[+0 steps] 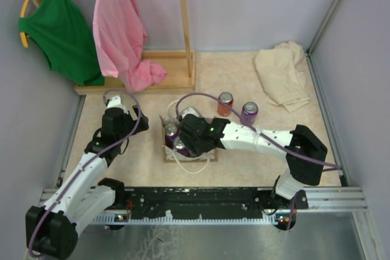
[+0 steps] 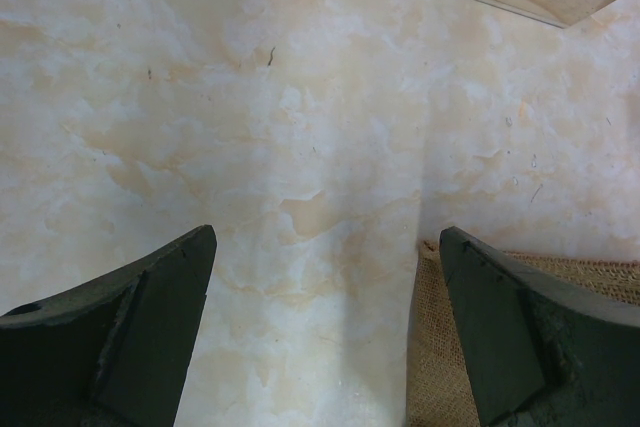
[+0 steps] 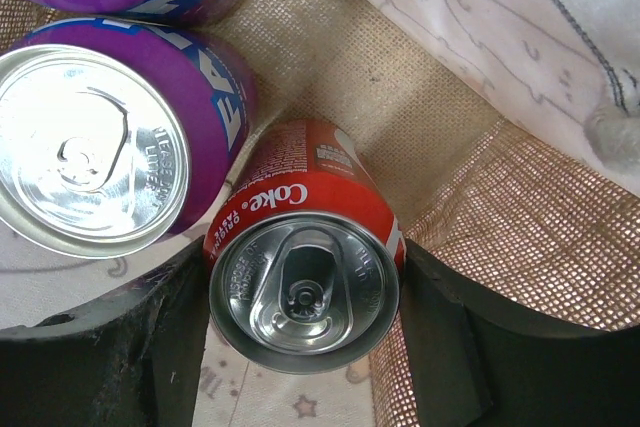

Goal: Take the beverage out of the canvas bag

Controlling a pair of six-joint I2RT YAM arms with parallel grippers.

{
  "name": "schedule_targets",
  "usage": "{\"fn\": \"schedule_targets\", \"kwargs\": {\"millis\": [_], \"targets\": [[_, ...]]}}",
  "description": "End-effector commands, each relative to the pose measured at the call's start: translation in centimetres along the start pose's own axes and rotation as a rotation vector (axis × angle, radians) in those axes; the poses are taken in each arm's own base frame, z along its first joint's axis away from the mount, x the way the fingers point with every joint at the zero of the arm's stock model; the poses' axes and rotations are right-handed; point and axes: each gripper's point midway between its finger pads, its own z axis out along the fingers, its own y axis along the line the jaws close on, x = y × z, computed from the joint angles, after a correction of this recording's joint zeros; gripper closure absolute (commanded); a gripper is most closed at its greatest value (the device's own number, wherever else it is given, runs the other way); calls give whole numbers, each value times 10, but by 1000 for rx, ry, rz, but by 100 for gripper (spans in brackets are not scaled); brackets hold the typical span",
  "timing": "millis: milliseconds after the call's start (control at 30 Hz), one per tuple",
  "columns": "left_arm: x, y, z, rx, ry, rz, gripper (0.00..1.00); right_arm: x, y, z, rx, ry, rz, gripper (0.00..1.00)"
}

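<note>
Coke can (image 3: 300,292) clamped in right gripper (image 3: 305,259); purple can (image 3: 100,147) touching alongside

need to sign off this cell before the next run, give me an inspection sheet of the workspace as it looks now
surface: marbled beige table
job's things: canvas bag open, holding a Coke can and two purple cans, tops up; a red can and a third purple can stand beyond it
clutter: crumpled beige cloth at the far right corner
grippers: left gripper open over bare table beside the bag; right gripper inside the bag, fingers against both sides of the Coke can
cables: purple cable along each arm, the right one looping up near the bag
surroundings: wooden rack with a green shirt and a pink shirt on hangers
</note>
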Motion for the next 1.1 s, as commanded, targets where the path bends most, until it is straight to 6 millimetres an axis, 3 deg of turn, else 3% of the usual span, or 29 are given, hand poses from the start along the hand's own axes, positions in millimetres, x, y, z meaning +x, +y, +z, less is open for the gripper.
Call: {"fn": "schedule_targets", "kwargs": {"millis": [0,67,233,367,600,833,1067], "targets": [[0,0,1,0,-8,-7,1,7,0,-1,-3,18,-11,86],[0,0,1,-1,-7,-9,1,7,-1,-2,1,17,-8,99],[2,-1,2,3,-1,-9,1,1,-6,-8,24,-11,6,100],[1,-1,2,4,-2,-9,1,-18,-14,-26,46,-97,29,100],[0,-2,1,5,-6,-7,1,-69,-36,-80,103,-309,70,100],[0,-2,1,5,-6,-7,1,-103,-51,-122,142,-448,104,100],[1,-3,2,10,0,-12,1,-151,-80,-197,217,-653,205,100]]}}
